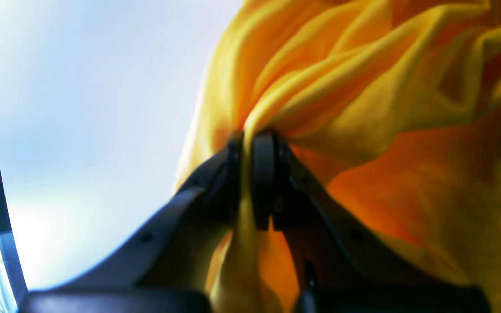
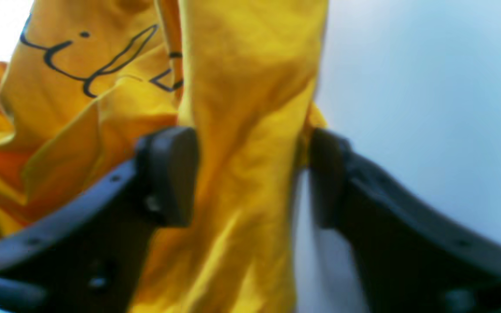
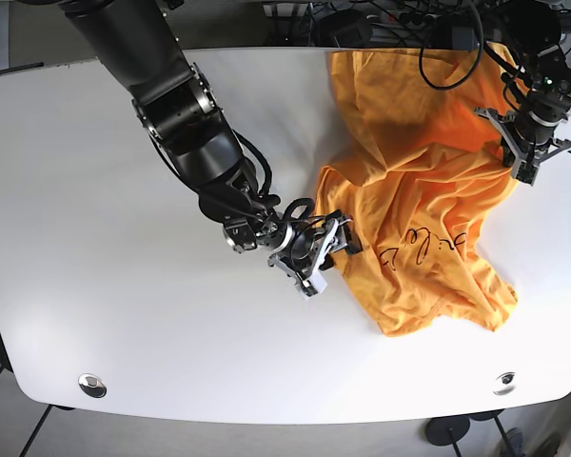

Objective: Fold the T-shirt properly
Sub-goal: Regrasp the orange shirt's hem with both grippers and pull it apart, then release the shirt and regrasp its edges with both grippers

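Black curved fingers (image 1: 262,174) of the left gripper (image 1: 248,143) fill the foreground of its wrist view, pressed together on a pinched ridge of the crumpled orange-yellow cotton T-shirt (image 1: 363,87), with a thin strip of cloth squeezed between the pads. Seen from the base view, that gripper (image 3: 536,152) sits at the far right edge of the shirt (image 3: 419,190), which sprawls rumpled across the right half of the round-cornered white table (image 3: 105,314), its dark handwritten print (image 3: 423,249) face up near the front hem. Over at the shirt's left edge the right gripper (image 3: 325,246) straddles a thick fold: in its wrist view the jaws stand apart, one black pad (image 2: 172,174) touching the cloth and the other just beside it, not yet clamped. My worry is the mismatch. If the left arm pulls while the right one has no bite, the shirt will likely slide sideways and bunch further instead of spreading flat. The right jaws also look set around several layers, so closing there may trap a wad, not a single edge, and any fold made from that would come out lopsided.
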Controlling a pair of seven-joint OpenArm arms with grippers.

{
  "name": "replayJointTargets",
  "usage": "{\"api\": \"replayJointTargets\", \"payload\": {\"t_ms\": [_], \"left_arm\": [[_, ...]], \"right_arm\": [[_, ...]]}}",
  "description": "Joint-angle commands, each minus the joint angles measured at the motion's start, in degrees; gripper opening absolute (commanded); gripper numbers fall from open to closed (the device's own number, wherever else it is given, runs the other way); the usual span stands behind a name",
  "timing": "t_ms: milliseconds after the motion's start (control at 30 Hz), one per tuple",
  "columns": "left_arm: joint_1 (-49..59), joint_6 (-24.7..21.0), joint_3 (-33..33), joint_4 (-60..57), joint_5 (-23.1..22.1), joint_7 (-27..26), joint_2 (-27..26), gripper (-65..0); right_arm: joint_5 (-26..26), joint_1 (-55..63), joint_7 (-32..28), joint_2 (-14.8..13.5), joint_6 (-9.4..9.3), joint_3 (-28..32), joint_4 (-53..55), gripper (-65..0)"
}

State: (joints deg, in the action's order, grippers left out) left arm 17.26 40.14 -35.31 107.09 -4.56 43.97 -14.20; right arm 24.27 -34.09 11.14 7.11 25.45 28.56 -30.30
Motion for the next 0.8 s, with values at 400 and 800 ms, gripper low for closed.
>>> {"api": "replayJointTargets", "payload": {"t_ms": [400,800], "left_arm": [[-15.72,-0.14,-0.34,0.56,-0.06,8.65,-3.43,-65.0],[-24.07,-0.14,13.55,-8.32,-0.32,13.05,-3.34,-62.9]], "right_arm": [[-0.23,16.20,18.27,-10.76,-0.27,-25.87,-34.27,-62.9],[0.04,57.87,24.95,-13.40,0.26,-40.47,-72.07,-62.3]]}}
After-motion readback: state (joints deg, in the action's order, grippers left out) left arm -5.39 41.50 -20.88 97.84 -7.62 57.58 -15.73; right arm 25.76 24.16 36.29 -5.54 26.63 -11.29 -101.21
